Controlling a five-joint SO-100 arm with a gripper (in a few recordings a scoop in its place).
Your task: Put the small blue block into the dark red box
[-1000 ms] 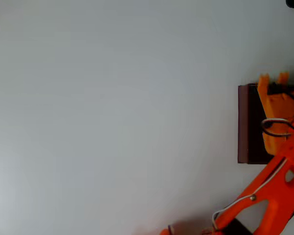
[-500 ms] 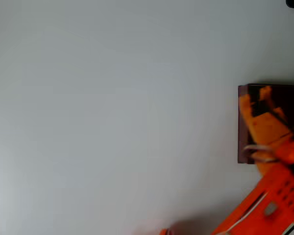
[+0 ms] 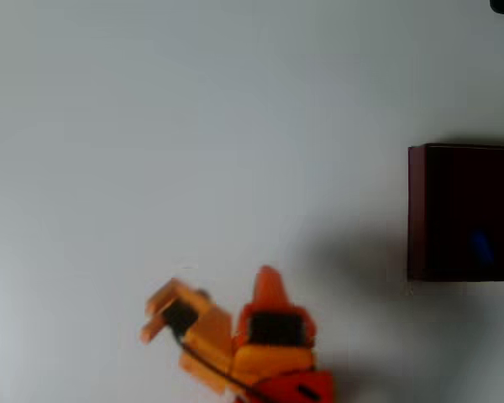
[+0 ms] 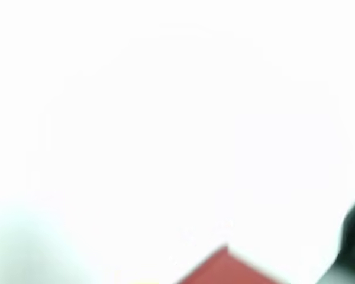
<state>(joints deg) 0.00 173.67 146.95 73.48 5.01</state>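
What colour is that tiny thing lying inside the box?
Bright blue; the small blue block shows best in the overhead view.

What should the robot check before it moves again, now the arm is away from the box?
1. Small blue block inside the dark red box: ok, a blue blur on its dark floor.
2. Box upright on the table: ok.
3. Tool away from the box: ok, low in the overhead view, well left of it.
4. Tool empty: ok, no blue is seen at it.
5. Tool open or shut: cannot tell.
6. Wrist view usable: not ok, washed out; a red corner shows at the bottom.
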